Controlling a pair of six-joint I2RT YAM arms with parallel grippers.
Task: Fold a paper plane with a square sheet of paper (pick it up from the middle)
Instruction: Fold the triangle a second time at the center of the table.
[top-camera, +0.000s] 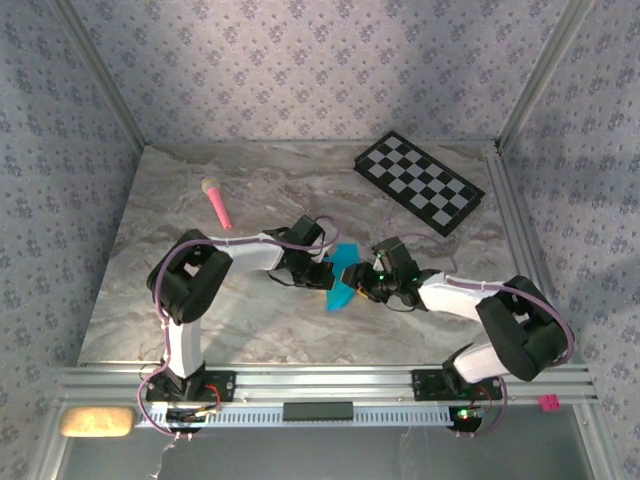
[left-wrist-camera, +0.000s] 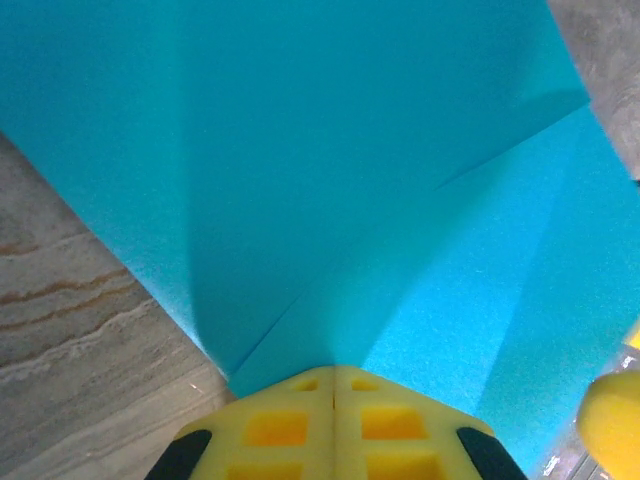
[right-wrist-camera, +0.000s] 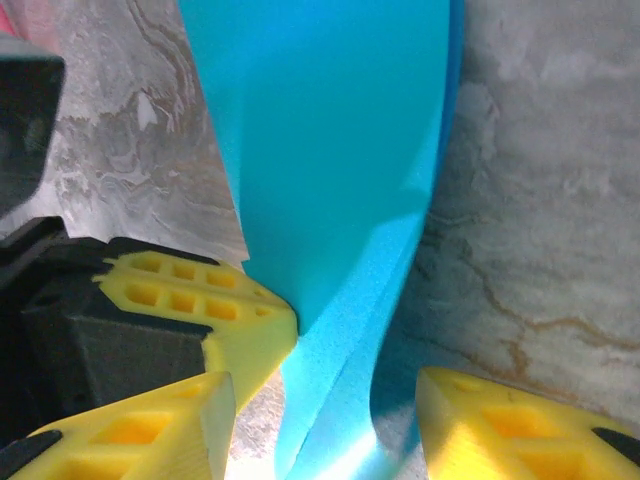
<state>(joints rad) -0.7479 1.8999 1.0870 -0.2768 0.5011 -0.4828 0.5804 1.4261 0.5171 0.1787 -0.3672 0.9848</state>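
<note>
Finding: square sheet of paper, part-folded, is pinched in the closed left hand; right hand stands open, sheet between its fingers. Recommend firm left pinch while right closes squarely along the crease

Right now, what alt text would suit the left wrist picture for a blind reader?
The left gripper, its yellow fingers shut, pinches a creased cyan paper sheet fanning out above it. Grey marbled table shows at left.

Checkered board at the far right of marbled table, pink stick far left
</note>
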